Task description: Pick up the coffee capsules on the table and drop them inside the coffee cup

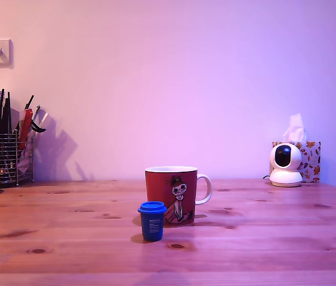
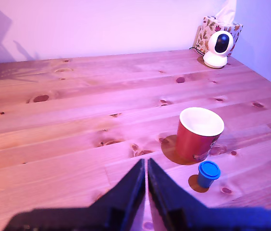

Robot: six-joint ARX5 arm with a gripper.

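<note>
Right now we are looking across the table (image 1: 67,238), a wide top of reddish-brown planks with dark knots. Our gripper (image 2: 146,166) is showing only in the wrist view, where its two dark fingers (image 2: 128,190) are lying pressed together with just a thin seam between them, gripping nothing and hanging above bare wood, apart from the mug and the capsule.

We are seeing the coffee capsule (image 1: 152,220) standing upright on the table with its wider blue rim on top, just beside the coffee cup (image 1: 171,195) and slightly nearer the exterior camera, toward the exterior view's left of the mug. The dark red cup is standing upright too, its white handle pointing to the exterior view's right and its white inside looking empty from the wrist view.

Farther back, a small white camera (image 1: 286,164) is sitting before a patterned tissue box (image 1: 311,156) near the wall, and a wire pen holder (image 1: 2,158) is standing at the exterior view's left.
</note>
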